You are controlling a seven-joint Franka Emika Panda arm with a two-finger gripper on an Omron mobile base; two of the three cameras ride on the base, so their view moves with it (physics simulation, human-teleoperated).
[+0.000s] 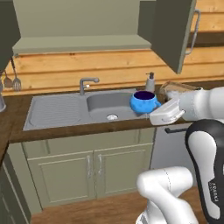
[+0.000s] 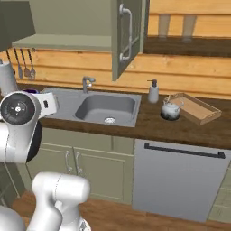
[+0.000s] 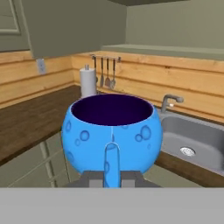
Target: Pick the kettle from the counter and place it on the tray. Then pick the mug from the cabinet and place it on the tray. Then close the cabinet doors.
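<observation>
The mug [image 3: 112, 133] is bright blue, round-bellied, dark inside; the fingers [image 3: 112, 177] clench its handle.

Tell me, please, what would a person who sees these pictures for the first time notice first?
The bright blue mug stands out first: the gripper holds it by its handle in front of the sink. Next, the open cabinet doors above the counter. Then the silvery kettle, at the near left corner of the wooden tray.
</observation>
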